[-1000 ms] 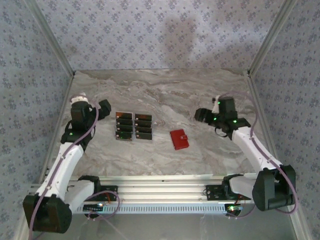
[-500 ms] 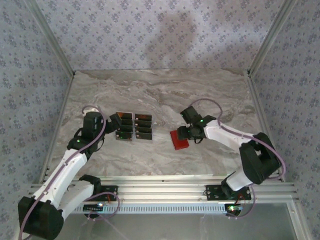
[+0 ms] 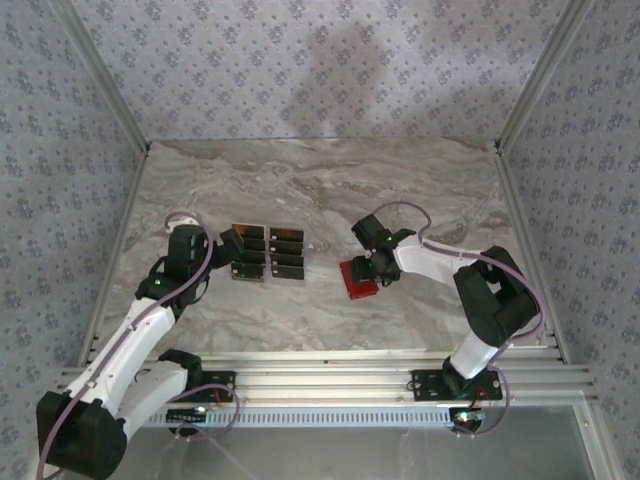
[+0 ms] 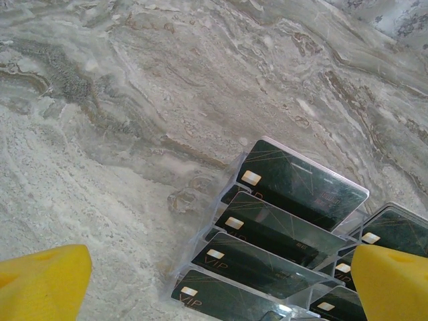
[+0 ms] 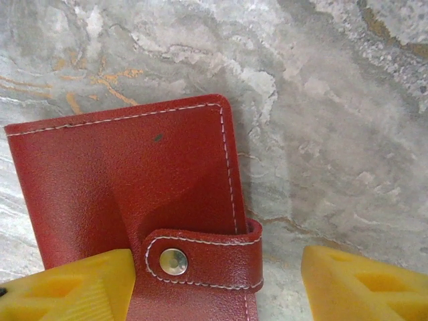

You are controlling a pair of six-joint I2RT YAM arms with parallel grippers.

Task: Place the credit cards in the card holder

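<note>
Now, card holder (image 3: pixel 359 279) lay shut and snapped near middle of table (image 3: pixel 430 190). Your right jaws stood apart, straddling snap tab (image 5: pixel 214 264). Likely best for you: pinch tab's free edge, peel up, avoid dragging. Left jaws apart above credit cards (image 3: pixel 268 252), table's left half.

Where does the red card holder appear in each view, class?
Top external: card holder centre-right on the marble table, right of the credit cards.
Right wrist: card holder lower left, closed, snap tab at the bottom.
Shared landmark: the open right gripper over it.
</note>
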